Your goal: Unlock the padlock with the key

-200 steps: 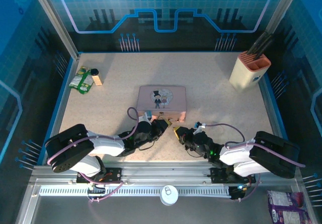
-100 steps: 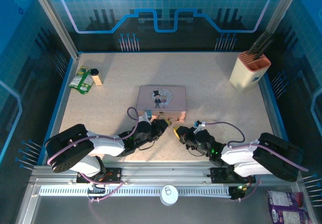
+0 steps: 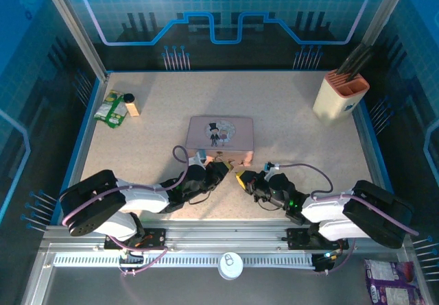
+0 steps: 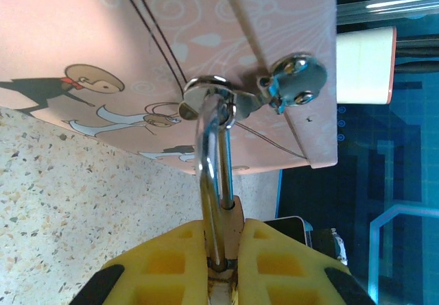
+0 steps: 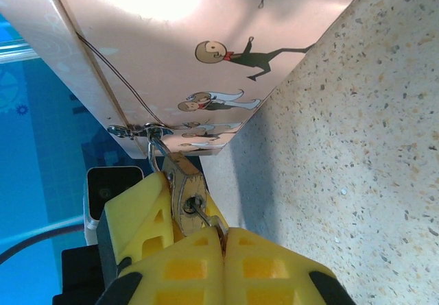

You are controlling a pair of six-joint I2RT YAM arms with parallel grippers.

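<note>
The padlock hangs by its shackle from the hasp of the pink tin, pinched in the narrow-set left gripper, while the right gripper is closed tight on the key, whose tip looks seated in the keyway. The turn wants a pure wrist roll about the key's own axis (a sideways push could bend so slim a key), the left claw bracing the lock's body against the twist.

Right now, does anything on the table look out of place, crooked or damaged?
Nothing stands out. The pink tin sits flat, the padlock hangs at its near edge, and the key is in the keyhole.
</note>
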